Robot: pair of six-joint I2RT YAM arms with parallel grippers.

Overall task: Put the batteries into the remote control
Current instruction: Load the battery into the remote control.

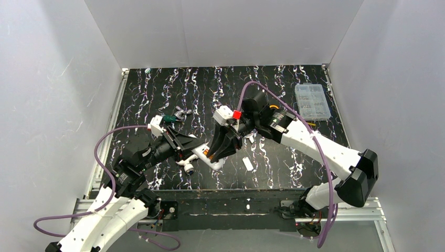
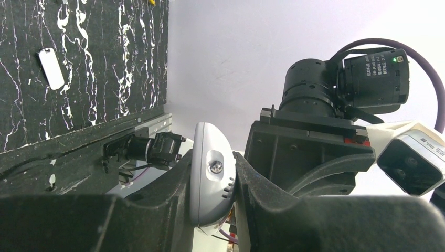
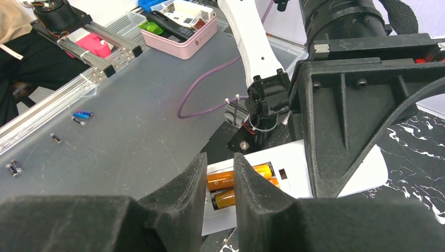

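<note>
— Left gripper (image 2: 212, 160), what has it got?

— It is clamped on the remote (image 2: 209, 184), one finger (image 2: 173, 189) pressed to each broad face. The wrist view looks along the handset's end, where a small screw sits.

— And where is the remote on the worktop (image 1: 157, 94)?

— Near the front edge, about midway between the two arms, its back turned up so the recess shows. Whether its free end rests on the worktop or hangs just over it, I cannot tell.

— The batteries (image 3: 221, 178)?

— Two orange ones lie side by side in the recess, at the end away from the left arm's grip.

— What of the right gripper (image 3: 218, 160)?

— It hangs over the remote from the far side, jaws a little apart, tips right above the batteries. Nothing shows pinched between them. Whether the tips touch a cell, I cannot tell.

— Anything else nearby?

— A small white cover (image 1: 247, 164) lies flat just right of the remote, apart from it. A white tube (image 1: 188, 167) lies beside the left arm's fingers, and a clear box (image 1: 313, 102) sits well off toward the far right corner.
</note>
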